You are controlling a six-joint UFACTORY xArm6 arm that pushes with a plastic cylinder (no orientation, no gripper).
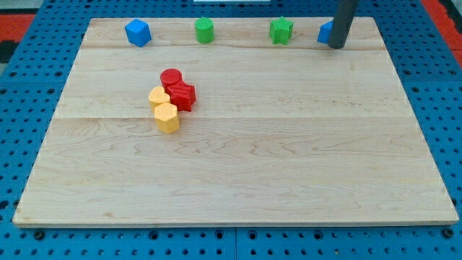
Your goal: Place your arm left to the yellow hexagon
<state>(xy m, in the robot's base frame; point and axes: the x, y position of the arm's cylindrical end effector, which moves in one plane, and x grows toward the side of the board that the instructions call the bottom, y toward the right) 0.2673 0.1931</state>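
Note:
The yellow hexagon [167,118] sits left of the board's middle. A second yellow block [158,96], its shape unclear, touches it from above. A red cylinder [171,76] and a red block [182,94] touch that cluster on its upper right. My tip [336,45] is at the view's top right, far to the right of and above the yellow hexagon. The rod covers part of a blue block [326,32] just to its left.
Along the top edge stand a blue hexagonal block [137,32], a green cylinder-like block [205,30] and a green star-like block [281,30]. The wooden board [289,159] lies on a blue pegboard [22,101].

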